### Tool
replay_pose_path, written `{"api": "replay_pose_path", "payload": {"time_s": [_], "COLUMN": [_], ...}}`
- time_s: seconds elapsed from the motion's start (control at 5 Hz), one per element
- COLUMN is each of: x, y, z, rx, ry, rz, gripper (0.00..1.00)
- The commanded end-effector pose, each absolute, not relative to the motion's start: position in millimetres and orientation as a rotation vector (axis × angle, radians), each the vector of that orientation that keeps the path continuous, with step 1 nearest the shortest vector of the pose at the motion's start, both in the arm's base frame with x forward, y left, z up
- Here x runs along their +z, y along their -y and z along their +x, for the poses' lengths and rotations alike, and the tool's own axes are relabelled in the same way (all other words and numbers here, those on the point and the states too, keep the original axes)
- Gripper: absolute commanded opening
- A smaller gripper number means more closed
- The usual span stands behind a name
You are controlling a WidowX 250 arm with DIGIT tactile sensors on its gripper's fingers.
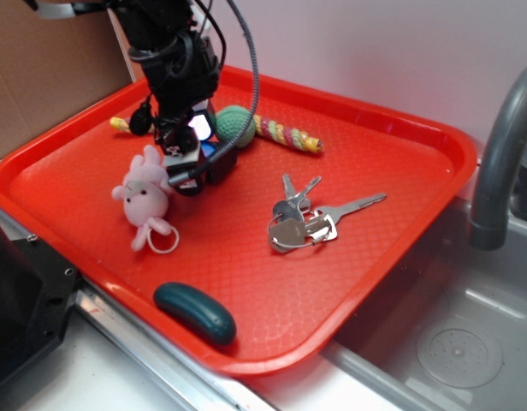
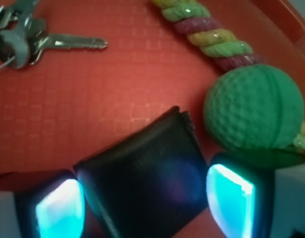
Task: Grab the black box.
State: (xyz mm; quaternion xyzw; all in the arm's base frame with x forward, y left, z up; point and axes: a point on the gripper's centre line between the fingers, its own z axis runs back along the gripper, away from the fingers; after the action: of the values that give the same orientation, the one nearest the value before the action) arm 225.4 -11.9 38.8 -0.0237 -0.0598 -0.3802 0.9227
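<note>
The black box (image 2: 145,181) sits right between the 2 glowing pads (image 2: 61,208) of the gripper (image 1: 195,158), jaws open and not holding it. It's on the red tray (image 1: 392,248), toward the far left corner, with its top corner poking out past the fingers. It rests on the tray floor.

Counting the field: 1 green ball (image 2: 254,109), dimpled, just beside the box and the gripper. 1 twisted rope stick (image 1: 285,134) in pink, yellow and green, running along the far edge behind the ball and touching it. 1 pink plush toy (image 1: 144,193) with a white ring at its foot, just left of the gripper. 1 bunch of keys (image 1: 304,218) near the tray's middle, well apart from the box; I make out at least 3 keys, though the exact number is hard to read. 1 dark teal pebble (image 1: 195,312) alone by the near edge.

The tray has a fine grid texture and a raised rim. It sits on a metal sink unit: a grey faucet (image 1: 503,163) rises at the right, a drain below it. Behind, a pale wall and a brown cardboard panel (image 1: 50,68) at the left.
</note>
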Motion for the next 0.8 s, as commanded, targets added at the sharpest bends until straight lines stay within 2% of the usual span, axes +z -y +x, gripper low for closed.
{"api": "replay_pose_path", "payload": {"time_s": [0.0,0.2,0.4,0.6], "x": [41.2,54.7,91.2,140.9], "y": [13.9,7.2,-8.0,-15.0], "z": [228.1,220.4,211.3,205.1], "rx": [-0.823,-0.799,-0.677,-0.583], "ry": [0.100,0.130,0.137,0.152], "rz": [-0.112,-0.092,-0.066,-0.077], "gripper": [0.00,0.00,0.00,0.00]}}
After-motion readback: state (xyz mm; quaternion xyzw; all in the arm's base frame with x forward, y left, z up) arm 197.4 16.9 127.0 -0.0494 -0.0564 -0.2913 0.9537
